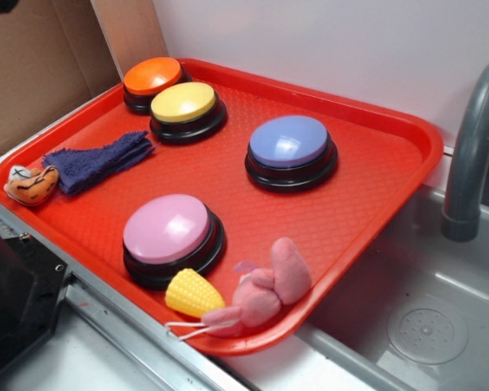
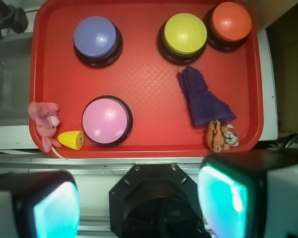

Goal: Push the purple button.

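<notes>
Pincer (image 2: 139,203) wide apart, holding nothing, purple button (image 2: 95,37) untouched

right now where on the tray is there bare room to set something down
Biggest bare patch on the red tray: the middle, between the purple button, pink button and purple cloth. Crowded: the yellow button and orange button nearly touch; toys line the front rim.

You see a glossy plastic dome on the purple button (image 1: 289,141) (image 2: 95,36), a red plastic tray (image 1: 375,175) (image 2: 149,84) with a fine pebbled texture, a fuzzy purple cloth (image 1: 98,160) (image 2: 202,97), and a smooth plastic sink (image 1: 424,285).
</notes>
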Robot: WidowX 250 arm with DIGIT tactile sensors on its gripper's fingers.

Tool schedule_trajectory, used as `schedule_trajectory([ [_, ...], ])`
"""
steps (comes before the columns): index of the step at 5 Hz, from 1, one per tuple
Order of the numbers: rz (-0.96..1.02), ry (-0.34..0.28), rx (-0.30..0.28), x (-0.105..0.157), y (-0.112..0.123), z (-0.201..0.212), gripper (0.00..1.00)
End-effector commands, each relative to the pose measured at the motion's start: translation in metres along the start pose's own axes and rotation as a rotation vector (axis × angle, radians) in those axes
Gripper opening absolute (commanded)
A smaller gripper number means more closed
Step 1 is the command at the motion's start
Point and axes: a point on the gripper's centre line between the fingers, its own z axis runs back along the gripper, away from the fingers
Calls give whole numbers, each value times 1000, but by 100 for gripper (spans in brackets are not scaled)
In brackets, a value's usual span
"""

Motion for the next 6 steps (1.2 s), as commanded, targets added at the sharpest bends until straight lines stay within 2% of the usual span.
schedule_trajectory([
  [1, 0, 0, 0, 0, 0, 0, 100],
  [2, -40, 8, -75, 46, -36, -41, 100],
  [3, -70, -18, -45, 93, -64, -69, 100],
  [4, -21, -23, 16, 119, -68, -96, 100],
  [5, -27, 14, 85, 139, -57, -116, 100],
  [6, -55, 10, 129, 153, -41, -132, 100],
])
